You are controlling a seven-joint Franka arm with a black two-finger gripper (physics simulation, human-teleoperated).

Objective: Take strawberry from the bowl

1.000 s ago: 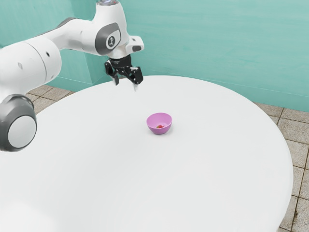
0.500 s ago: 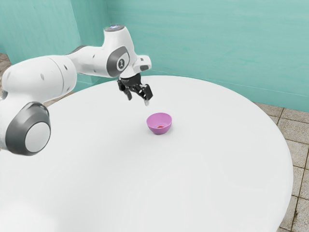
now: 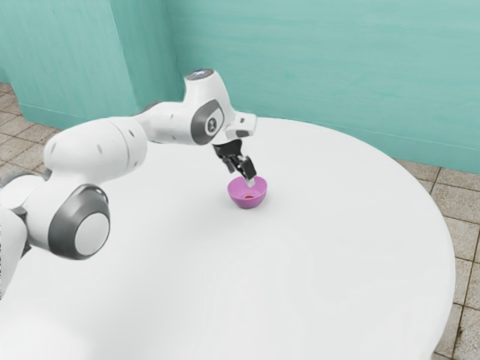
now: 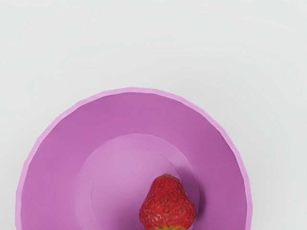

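One strawberry [image 4: 167, 203] lay inside one purple bowl [image 3: 240, 201], on its floor but off-centre, with the bowl's side rising all round it as the near obstacle. The hand [image 3: 241, 174] hung at the bowl's 12 o'clock side in the exterior view, its two fingers parted with a gap between them and nothing held. One white round table [image 3: 300, 262] carried the bowl. In that same view, one arm [image 3: 97, 150] reached in from 9 o'clock, a teal wall [image 3: 315, 60] stood at 12, and floor tiles [image 3: 457, 195] showed at 3.
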